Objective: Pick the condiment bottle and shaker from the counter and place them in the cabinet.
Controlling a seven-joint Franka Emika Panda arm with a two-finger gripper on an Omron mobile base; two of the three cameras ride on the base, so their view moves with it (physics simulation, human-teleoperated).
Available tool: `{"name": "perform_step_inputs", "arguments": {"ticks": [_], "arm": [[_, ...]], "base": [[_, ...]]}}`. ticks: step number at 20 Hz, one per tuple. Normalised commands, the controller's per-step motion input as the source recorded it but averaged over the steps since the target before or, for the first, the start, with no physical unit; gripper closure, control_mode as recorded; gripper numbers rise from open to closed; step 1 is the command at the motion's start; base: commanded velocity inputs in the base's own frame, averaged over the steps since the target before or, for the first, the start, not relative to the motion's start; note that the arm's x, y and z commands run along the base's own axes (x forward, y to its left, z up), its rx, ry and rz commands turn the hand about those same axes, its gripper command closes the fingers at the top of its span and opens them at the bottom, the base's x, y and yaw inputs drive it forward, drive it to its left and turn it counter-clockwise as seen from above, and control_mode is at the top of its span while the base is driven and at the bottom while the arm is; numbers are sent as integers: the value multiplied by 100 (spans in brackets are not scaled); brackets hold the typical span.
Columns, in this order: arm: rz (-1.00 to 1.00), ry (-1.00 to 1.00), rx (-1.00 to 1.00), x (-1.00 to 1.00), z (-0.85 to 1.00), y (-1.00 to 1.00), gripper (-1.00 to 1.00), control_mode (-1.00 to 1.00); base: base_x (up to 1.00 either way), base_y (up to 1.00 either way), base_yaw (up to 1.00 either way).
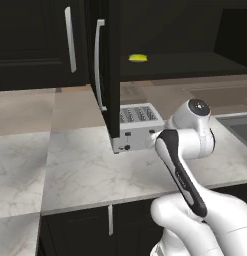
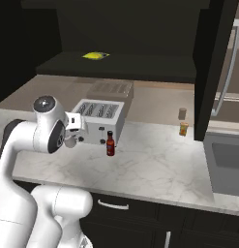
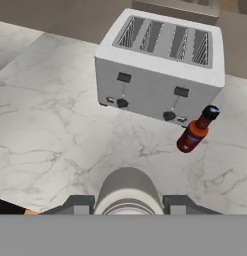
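Shaker in hand above the marble surface, cabinet placement pending.

The end effector point(image 3: 127, 200) is clamped on the white-grey cylindrical shaker point(image 3: 127, 192), held over the white-grey marble-veined surface point(image 3: 50, 130), just near of the silver four-slot toaster point(image 3: 160, 70). The slim red condiment bottle with dark cap and pale label point(image 2: 110, 144) stands upright on the surface, just in front of the toaster's right corner and apart from the shaker. A tiny orange-brown jar point(image 2: 184, 129) sits further right. The carry step seems in hand; next the arm likely needs to rise toward the dark upper cabinet's inner shelf point(image 2: 121, 65), past its open door point(image 1: 112, 70), and set the shaker upright.
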Motion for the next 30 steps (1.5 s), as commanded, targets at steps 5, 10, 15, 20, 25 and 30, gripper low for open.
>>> {"name": "perform_step_inputs", "arguments": {"ticks": [5,10,15,20,25,30], "arm": [[0,0,0,0,32,0,100,-100],[0,0,0,0,39,-2,100,-100],[0,0,0,0,41,-4,100,-100],[0,0,0,0,38,-8,100,-100],[0,0,0,0,20,-15,100,-100],[0,0,0,0,9,-21,100,-100]], "base": [[0,0,0],[0,0,0],[0,0,0],[0,0,0],[0,0,0],[0,0,0]]}}
